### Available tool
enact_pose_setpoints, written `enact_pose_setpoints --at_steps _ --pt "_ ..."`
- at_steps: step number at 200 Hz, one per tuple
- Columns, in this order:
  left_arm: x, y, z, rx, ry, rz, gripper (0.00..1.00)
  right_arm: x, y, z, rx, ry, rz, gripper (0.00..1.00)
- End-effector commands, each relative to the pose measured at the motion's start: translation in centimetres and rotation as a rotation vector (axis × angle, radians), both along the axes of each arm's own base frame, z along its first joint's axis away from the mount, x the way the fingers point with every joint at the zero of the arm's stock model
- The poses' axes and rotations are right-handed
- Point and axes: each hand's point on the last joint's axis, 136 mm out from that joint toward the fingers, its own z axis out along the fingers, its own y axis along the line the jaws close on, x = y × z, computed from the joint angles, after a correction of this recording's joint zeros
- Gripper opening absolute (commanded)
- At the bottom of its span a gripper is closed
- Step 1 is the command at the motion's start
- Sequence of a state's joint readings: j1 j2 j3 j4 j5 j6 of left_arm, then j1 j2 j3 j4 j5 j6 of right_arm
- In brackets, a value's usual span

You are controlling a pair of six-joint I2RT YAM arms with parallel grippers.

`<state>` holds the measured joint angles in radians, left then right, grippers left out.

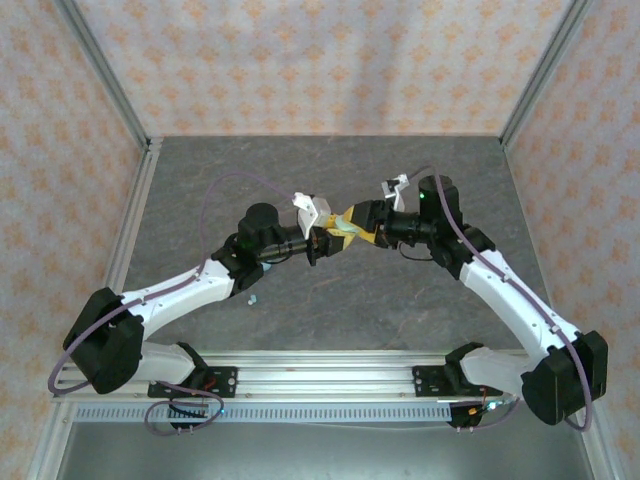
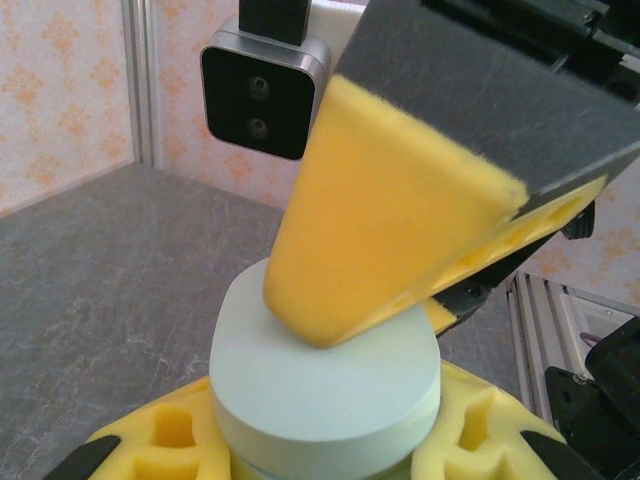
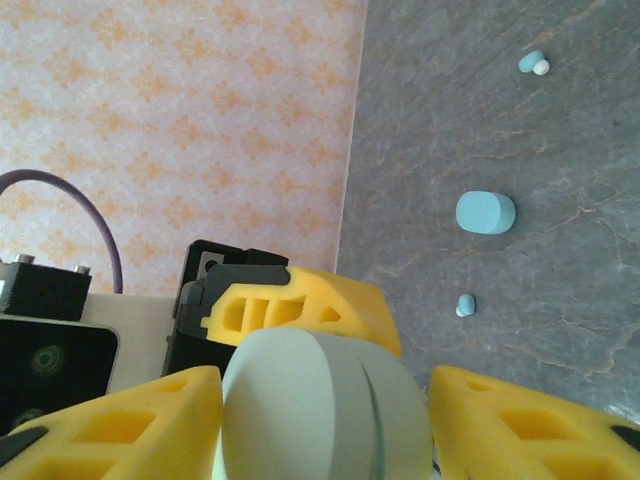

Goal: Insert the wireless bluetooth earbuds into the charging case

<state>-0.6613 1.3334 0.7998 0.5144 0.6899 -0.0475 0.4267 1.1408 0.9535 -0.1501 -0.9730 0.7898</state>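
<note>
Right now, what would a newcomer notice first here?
Both grippers meet in mid-air over the middle of the table: the left gripper is shut on a mint case, and the right gripper rests a finger on its flat top. Below, on the table, lie a blue case and two loose earbuds.

Mint case (image 2: 330, 390) lower part cut off by frame bottom; earbud (image 1: 251, 297) beside left arm (image 1: 185, 288) too small to resolve.

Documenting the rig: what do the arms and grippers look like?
The left arm and right arm have white links, black joints and a purple cable each. The fingers are yellow wedges with cut-out slots, on black mounts.
</note>
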Motion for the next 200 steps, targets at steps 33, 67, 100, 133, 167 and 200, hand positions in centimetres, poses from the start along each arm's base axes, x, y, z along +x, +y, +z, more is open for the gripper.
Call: enact_pose_setpoints --at_steps 33,67,100,133,167,200 --pt "-0.4 0.0 2.6 -0.041 -0.055 -0.001 0.12 0.3 0.6 1.2 0.075 -0.021 0.003 0.24" --pt "-0.7 0.5 2.4 -0.019 -0.056 0.008 0.31 0.6 0.8 1.6 0.117 -0.020 -0.006 0.12" --pt "-0.7 1.6 2.1 0.025 -0.060 0.060 0.57 1.3 0.6 2.3 0.121 -0.050 -0.039 0.10" --pt "-0.6 4.3 1.4 0.082 -0.065 0.176 0.72 2.9 -0.9 0.6 0.029 -0.031 -0.139 0.10" --pt "-0.8 8.6 1.0 0.102 -0.062 0.326 0.78 5.0 -2.6 -4.5 -0.158 0.046 -0.226 0.10" --pt "-0.8 13.4 -0.5 0.164 -0.004 0.503 0.82 7.0 -2.4 -8.5 -0.264 0.077 -0.208 0.12"
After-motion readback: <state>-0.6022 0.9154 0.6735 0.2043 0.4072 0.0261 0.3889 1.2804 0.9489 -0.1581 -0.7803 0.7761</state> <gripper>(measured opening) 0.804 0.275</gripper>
